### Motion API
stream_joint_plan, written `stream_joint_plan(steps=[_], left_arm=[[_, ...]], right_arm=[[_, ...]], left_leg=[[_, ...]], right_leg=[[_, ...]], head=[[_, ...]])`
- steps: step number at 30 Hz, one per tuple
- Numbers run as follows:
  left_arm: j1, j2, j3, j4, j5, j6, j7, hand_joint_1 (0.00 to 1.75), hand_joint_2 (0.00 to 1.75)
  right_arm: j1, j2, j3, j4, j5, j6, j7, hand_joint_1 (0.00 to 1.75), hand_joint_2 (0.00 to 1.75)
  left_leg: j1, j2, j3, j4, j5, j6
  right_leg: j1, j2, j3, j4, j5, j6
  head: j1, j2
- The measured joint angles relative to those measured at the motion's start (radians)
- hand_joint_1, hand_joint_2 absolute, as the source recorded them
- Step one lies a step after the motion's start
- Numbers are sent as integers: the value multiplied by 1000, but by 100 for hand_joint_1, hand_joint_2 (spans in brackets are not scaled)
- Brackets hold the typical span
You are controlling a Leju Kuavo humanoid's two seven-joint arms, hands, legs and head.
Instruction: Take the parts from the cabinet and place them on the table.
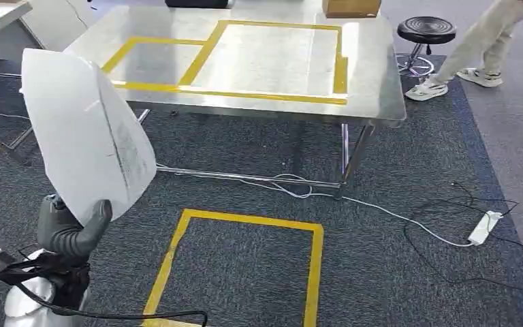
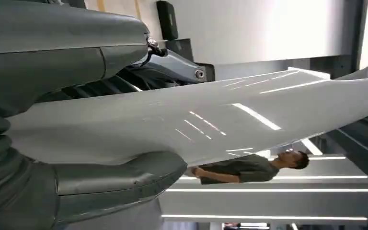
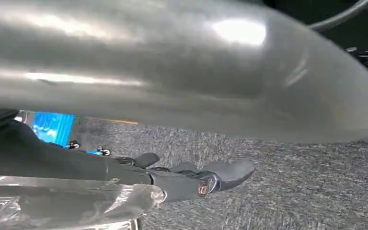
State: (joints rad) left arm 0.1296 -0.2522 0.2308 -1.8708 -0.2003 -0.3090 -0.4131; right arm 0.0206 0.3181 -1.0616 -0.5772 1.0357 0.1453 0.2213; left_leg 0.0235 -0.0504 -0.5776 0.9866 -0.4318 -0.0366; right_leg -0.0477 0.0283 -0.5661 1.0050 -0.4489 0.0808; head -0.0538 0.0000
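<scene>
Facing you beyond the dark carpet [image 1: 395, 272], the steel table [image 1: 374, 82] gleams; your left hand [image 1: 71, 228] pinches a curved white part [image 1: 85, 133] near it, right hand [image 3: 191, 177] unclear.

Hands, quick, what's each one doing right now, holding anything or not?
Left hand: holding the white curved part, thumb clamped under its lower edge.
Right hand: cannot be told; fingers extended over the carpet, a clear plastic piece beside them.

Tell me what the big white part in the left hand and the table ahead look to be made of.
The large white curved panel, held by the left hand: probably thin moulded plastic with a smooth semi-gloss finish, since light streaks reflect off it in the left wrist view; painted sheet is possible. The silver rectangular table: likely stainless steel, brushed and reflective, on shiny metal legs, marked with yellow tape.
</scene>
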Motion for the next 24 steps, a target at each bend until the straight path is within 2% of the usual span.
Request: stream_joint_plan(steps=[1, 2, 3, 4, 6, 7, 8, 9, 11, 12, 13, 14, 16, 17, 18, 19, 21, 22, 23, 24], left_arm=[[0, 0, 0, 0, 0, 0, 0, 175, 175], [0, -1, 0, 0, 0, -1, 0, 175, 175], [-1, -2, 0, 0, 0, -2, 0, 175, 175], [-1, -2, 2, 0, 1, -2, 0, 175, 175], [4, -2, 2, 0, 0, -3, 0, 175, 175], [5, -2, 3, 0, 0, -3, 0, 175, 175], [5, -2, 3, 2, 0, -3, 0, 175, 175], [5, -2, 5, 2, 0, -3, 0, 175, 175], [5, -3, 7, 2, 0, -3, 0, 175, 175], [5, -3, 9, 2, 1, -3, 0, 175, 175], [5, -3, 11, 2, 3, -3, 0, 175, 175], [5, -4, 11, 2, 8, -3, 0, 175, 175], [4, -5, 12, 2, 21, -3, -1, 175, 175], [4, -5, 12, 2, 24, -3, -1, 175, 175], [4, -6, 12, 2, 24, -3, -1, 175, 175], [4, -6, 13, 2, 22, -3, -1, 175, 175], [8, -6, 13, 2, 17, -3, -1, 175, 175], [10, -6, 14, 2, 16, -3, -1, 175, 175], [11, -6, 18, 2, 16, -3, -1, 175, 175], [11, -5, 20, 2, 17, -2, -3, 175, 175]], right_arm=[[0, 0, 0, 0, 0, 0, 0, 0, 0], [0, -1, 2, -1, 0, 0, 0, 0, 0], [0, -3, 3, -1, 0, 0, 0, 0, 0], [0, -3, 5, -1, 0, 0, 0, 0, 0], [0, -3, 6, -1, 0, 0, 1, 0, 0], [1, -4, 6, -1, 0, 0, 2, 0, 0], [2, -4, 6, -1, 0, 0, 2, 0, 0], [2, -4, 6, -1, 0, 0, 2, 0, 0], [2, -4, 7, -2, 0, 0, 2, 0, 0], [2, -4, 7, -2, 0, 0, 2, 0, 0], [2, -3, 8, -2, 1, 2, 5, 0, 0], [2, -3, 8, -2, 4, 5, 13, 0, 0], [5, -3, 11, -2, 29, 19, 24, 0, 0], [6, -3, 17, -2, 34, 12, 23, 0, 0], [6, -3, 20, -3, 34, 0, 20, 0, 0], [7, -3, 24, -3, 32, -18, 8, 0, 0], [9, -3, 26, -9, 27, -22, -12, 0, 0], [13, -3, 30, -14, 23, -13, -22, 0, 0], [15, -3, 34, -18, 19, -3, -28, 0, 0], [17, -3, 36, -19, 18, 8, -32, 0, 0]], left_leg=[[0, 0, 2, -8, 4, 7], [9, 3, 12, -25, 15, 16], [9, 5, 16, -28, 16, 18], [9, 5, 16, -28, 15, 22], [5, 6, 16, -27, 12, 25], [4, 6, 16, -27, 12, 25], [4, 6, 17, -26, 11, 25], [4, 4, 19, -25, 9, 23], [6, 0, 22, -19, 2, 12], [5, -1, 22, -13, -4, 3], [-3, -1, 19, -6, -9, -4], [-1, -1, 18, -8, -7, -7], [4, -1, 20, -14, -5, -16], [7, 2, 22, -13, -11, -23], [5, 22, 14, 8, -25, -25], [2, 34, -17, 71, -63, -25], [2, 36, -106, 242, -138, -25], [2, 36, -140, 302, -152, -24], [2, 36, -151, 311, -139, -22], [1, 36, -139, 282, -106, -19]], right_leg=[[1, 0, 5, -9, 3, 7], [1, -4, 1, -8, 0, 8], [3, -14, -6, 17, -19, 7], [7, -19, -39, 88, -60, 5], [11, -19, -129, 265, -133, 7], [12, -19, -155, 309, -138, 7], [12, -19, -156, 301, -116, 6], [13, -19, -134, 250, -79, 4], [12, -18, -50, 76, 8, 1], [12, -15, -24, 22, 2, -1], [16, -10, -18, 20, 3, -11], [17, -10, -24, 24, 3, -23], [24, -9, -28, 29, 1, -39], [20, -12, -24, 25, 3, -50], [20, -14, -23, 24, 2, -55], [20, -17, -22, 24, 1, -61], [23, -24, -23, 24, -3, -66], [25, -26, -22, 25, -4, -67], [25, -27, -20, 24, -10, -68], [26, -27, -17, 24, -12, -66]], head=[[-1, 0], [2, 0], [3, 0], [6, 0], [9, 0], [8, 0], [8, 0], [9, 0], [9, 0], [9, 0], [8, 0], [5, 0], [6, 0], [6, 0], [5, 0], [4, 0], [5, 0], [4, 0], [4, 0], [4, 0]])
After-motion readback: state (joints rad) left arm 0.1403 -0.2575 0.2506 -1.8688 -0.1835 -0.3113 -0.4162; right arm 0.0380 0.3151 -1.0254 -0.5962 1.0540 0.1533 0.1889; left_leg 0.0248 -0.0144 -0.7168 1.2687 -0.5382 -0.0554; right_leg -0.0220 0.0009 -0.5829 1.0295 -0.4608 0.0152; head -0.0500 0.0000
